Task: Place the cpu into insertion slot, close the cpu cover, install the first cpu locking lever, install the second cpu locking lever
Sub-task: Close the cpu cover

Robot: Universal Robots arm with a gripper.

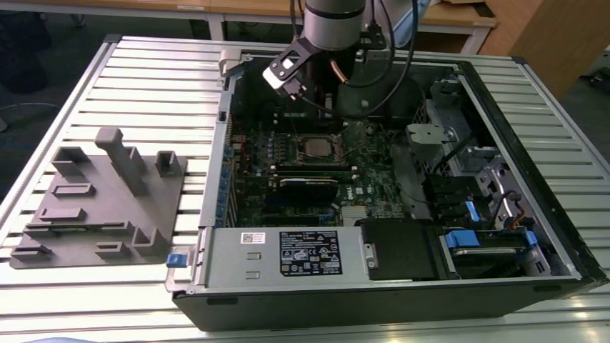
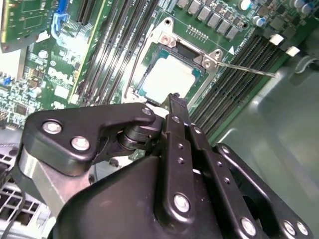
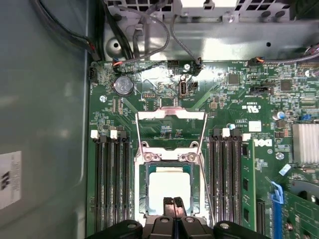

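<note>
Counts: one cpu (image 3: 167, 181), one insertion slot (image 3: 142, 179), one cpu cover (image 3: 172, 114) and two wire levers (image 2: 246, 67) are seen.
Cpu: seated flat in the insertion slot, its metal top left uncovered.
Cover: swung up and back from the slot.
Arm (image 1: 333, 21): angled down into the open case (image 1: 562, 236).
Gripper (image 3: 173, 203): fingertips pressed together with nothing between them, held over one edge of the cpu; contact cannot be told.
Room: the slot is flanked closely by long black slot banks (image 3: 112, 184) on two sides.

One cpu (image 3: 167, 181); one cpu cover (image 3: 171, 114); one gripper (image 3: 173, 203)
</note>
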